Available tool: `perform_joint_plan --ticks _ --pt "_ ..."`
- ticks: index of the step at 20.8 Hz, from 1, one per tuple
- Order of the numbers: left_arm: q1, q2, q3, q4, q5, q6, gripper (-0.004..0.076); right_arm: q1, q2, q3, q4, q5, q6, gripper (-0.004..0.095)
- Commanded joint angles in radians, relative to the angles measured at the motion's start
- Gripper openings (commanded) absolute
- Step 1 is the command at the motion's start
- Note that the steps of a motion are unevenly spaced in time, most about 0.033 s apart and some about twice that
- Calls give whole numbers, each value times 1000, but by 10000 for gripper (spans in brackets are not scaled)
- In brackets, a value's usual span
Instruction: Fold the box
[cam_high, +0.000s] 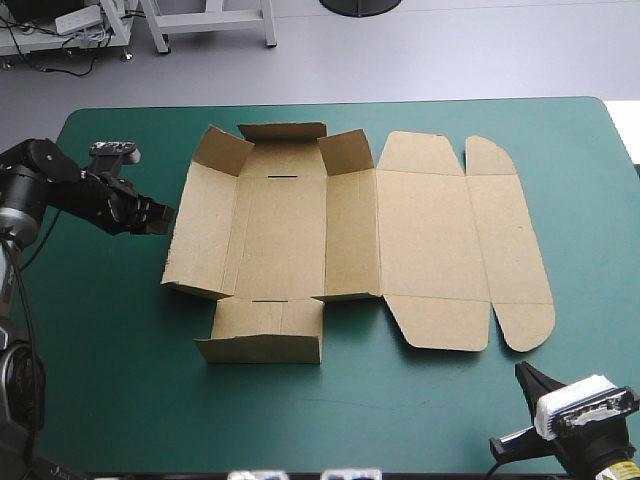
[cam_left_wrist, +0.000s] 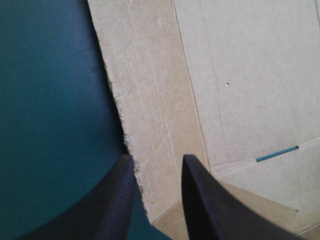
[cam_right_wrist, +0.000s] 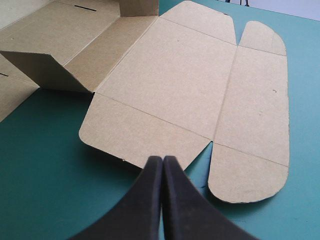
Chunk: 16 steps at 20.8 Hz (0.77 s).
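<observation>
Your brown box (cam_high: 350, 230) lies opened out across the middle of the table (cam_high: 110, 330), reaching from near the left edge toward the right edge. Most of the folding is not yet done. The lid (cam_high: 430, 235) and its rounded tabs lie flat on the right half, while the left side wall (cam_high: 200, 220) and the far end flap (cam_high: 282, 131) stand only partly raised. Your left gripper (cam_high: 160, 215) hovers well above the table at that wall's outer edge, fingers apart and gripping nothing. In its wrist view the ragged board edge runs between them, a placement that looks meant for pinching the wall or pushing it upright. Your right gripper (cam_high: 527, 375) hangs by the table's near right corner, fingers pressed together and empty. It is well clear of the lid, probably so that it does not crowd the left arm's work.
</observation>
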Motion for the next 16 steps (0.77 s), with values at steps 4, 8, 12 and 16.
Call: perform_joint_plan --ticks 4,8,12,16 --pt "80 76 -33 -193 60 72 239 3 20 -23 26 -58 -4 -25" --pt "80 184 -33 -204 62 80 242 3 20 -23 26 -58 -4 -25" --pt "80 221 -27 -290 66 73 254 3 20 -23 26 -57 -4 -25" --pt "80 225 -19 -302 66 73 254 3 20 -23 22 -58 -4 -25"
